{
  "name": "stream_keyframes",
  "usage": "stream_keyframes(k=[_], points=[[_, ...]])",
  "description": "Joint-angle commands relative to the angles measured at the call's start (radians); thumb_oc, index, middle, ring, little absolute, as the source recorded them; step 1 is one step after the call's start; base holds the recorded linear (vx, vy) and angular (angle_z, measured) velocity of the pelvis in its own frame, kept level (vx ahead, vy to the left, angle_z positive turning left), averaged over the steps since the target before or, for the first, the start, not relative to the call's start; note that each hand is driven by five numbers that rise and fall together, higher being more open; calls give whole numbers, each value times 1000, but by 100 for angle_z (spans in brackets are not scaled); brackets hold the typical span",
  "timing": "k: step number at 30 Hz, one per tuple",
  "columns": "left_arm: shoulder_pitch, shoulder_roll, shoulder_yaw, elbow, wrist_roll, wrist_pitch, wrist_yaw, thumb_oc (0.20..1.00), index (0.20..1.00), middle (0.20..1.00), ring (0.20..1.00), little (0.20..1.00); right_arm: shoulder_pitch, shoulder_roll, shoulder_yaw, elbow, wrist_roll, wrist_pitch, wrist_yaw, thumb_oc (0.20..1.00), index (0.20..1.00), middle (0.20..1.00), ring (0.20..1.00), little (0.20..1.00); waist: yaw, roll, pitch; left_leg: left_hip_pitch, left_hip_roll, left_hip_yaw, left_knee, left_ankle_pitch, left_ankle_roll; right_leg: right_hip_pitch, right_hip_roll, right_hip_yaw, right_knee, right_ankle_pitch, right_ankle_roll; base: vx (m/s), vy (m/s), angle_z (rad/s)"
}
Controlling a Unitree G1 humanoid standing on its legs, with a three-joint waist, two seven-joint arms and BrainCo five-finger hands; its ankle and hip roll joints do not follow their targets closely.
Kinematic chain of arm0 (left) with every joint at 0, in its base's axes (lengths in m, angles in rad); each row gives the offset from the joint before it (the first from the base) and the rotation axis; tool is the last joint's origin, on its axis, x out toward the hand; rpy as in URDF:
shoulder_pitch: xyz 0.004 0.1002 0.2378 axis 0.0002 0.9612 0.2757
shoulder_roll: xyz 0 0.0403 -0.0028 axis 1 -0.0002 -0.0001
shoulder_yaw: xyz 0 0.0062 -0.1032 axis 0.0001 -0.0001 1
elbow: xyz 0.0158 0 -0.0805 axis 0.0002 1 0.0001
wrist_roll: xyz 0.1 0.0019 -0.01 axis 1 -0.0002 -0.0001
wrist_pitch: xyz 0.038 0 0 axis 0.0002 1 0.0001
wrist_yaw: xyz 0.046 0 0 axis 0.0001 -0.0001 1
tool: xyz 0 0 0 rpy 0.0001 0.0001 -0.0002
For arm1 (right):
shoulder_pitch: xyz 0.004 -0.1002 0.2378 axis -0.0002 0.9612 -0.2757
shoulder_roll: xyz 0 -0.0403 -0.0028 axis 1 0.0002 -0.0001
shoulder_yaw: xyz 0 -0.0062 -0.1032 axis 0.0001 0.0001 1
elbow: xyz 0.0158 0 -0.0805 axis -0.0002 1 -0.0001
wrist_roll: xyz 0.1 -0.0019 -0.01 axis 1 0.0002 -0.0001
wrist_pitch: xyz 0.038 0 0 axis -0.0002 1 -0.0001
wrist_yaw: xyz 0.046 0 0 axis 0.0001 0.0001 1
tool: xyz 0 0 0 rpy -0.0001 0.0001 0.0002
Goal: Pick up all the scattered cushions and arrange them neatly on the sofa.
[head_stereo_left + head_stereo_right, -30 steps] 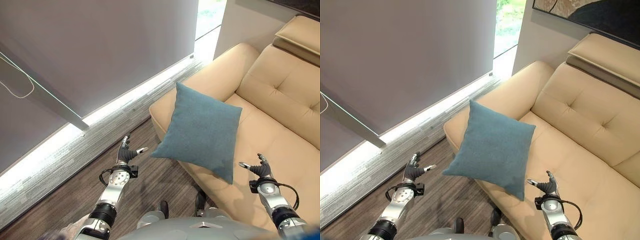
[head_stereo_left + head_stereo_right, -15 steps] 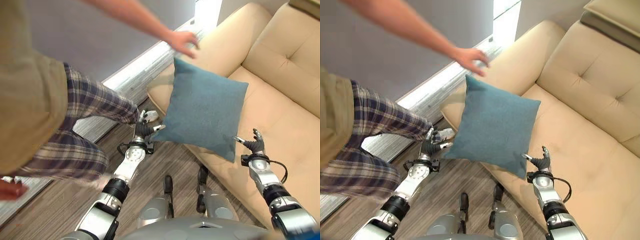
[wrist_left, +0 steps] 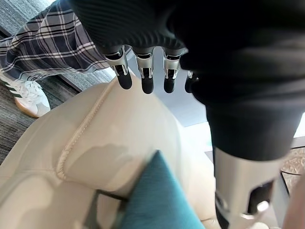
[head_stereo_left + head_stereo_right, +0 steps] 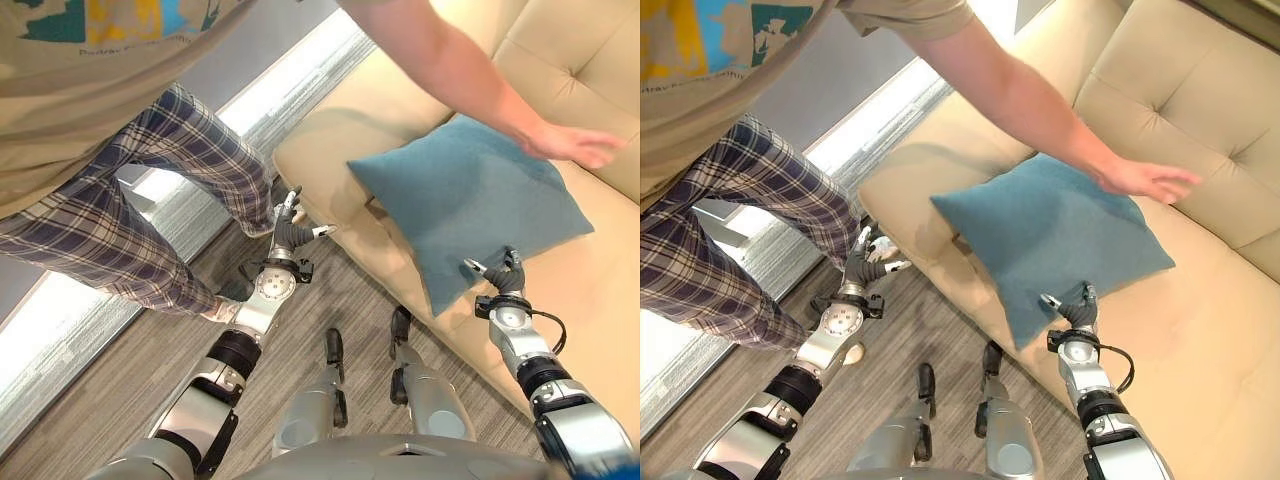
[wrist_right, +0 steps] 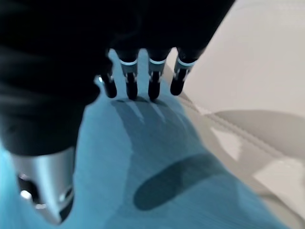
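1. A square teal cushion (image 4: 470,200) of fine woven cloth lies tilted on the seat of the sofa (image 4: 600,290), one corner hanging past the seat's front edge; the sofa is beige, smooth, with stitched seams and a tufted back.
2. The right hand (image 4: 500,277) is just at the cushion's lowest corner, fingers straight and spread, thumb apart, holding nothing; in its wrist view the dark fingertips (image 5: 131,90) hang close over the teal cloth, whether touching I cannot tell.
3. The right arm rises from below the cushion, palm turned toward it.
4. The left hand (image 4: 290,232) is well apart from the cushion, out past the sofa's armrest end, fingers relaxed and extended, thumb out, empty; its wrist view looks across the rounded armrest toward the cushion's corner.
5. A person's hand (image 4: 572,146) hovers by the cushion's far edge, the bare forearm reaching across above it.
6. The person's leg (image 4: 130,215) in plaid trousers stands beside the left hand, on the grey-brown plank floor (image 4: 110,390).
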Motion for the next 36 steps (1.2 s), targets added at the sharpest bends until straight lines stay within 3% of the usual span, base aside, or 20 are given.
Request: stream_keyframes(k=[1,15,22,28,32,35,36], points=[[2,20,11,-5,34,-44,9,1000,1000,1000,1000,1000,8,28,6,-11,-30,-39,10,1000,1000,1000,1000,1000,23,-63,-71,-40,-28,-21,5,-54,-28,44,-71,65,5,-76,120,24,1,-9],[172,35,59,9,60,-1,-54,1000,1000,1000,1000,1000,144,15,-31,-23,-104,-2,67,1000,1000,1000,1000,1000,22,-80,-87,146,-4,8,5,-105,-31,223,-57,71,5,-130,129,56,-5,-6],[219,21,60,183,94,39,-88,1000,1000,1000,1000,1000,190,-2,-41,76,-144,15,88,1000,1000,1000,1000,1000,14,-89,-100,207,11,15,5,-119,-35,283,-41,77,5,-153,126,25,-27,-2],[239,-11,84,445,126,66,-95,1000,1000,1000,1000,1000,232,8,-53,220,-149,22,105,1000,1000,1000,1000,1000,0,-93,-102,246,26,21,5,-126,-39,316,-22,86,5,-172,116,15,-42,-2],[249,-15,93,496,129,68,-99,1000,1000,1000,1000,1000,267,14,-72,224,-134,13,114,1000,1000,1000,1000,1000,-15,-95,-90,258,40,28,8,-115,-47,323,-6,94,5,-184,104,-3,-80,-4],[243,-19,85,509,130,69,-103,1000,1000,1000,1000,1000,279,22,-67,238,-126,9,121,1000,1000,1000,1000,1000,-26,-109,-66,206,47,13,126,-146,-48,326,0,115,5,-189,83,-70,-110,3],[232,-21,81,508,117,65,-101,1000,1000,1000,1000,1000,264,19,-50,257,-127,10,123,1000,1000,1000,1000,1000,-15,-122,-40,159,23,-42,211,-163,-49,320,-1,138,5,-179,72,-93,-66,-15]])
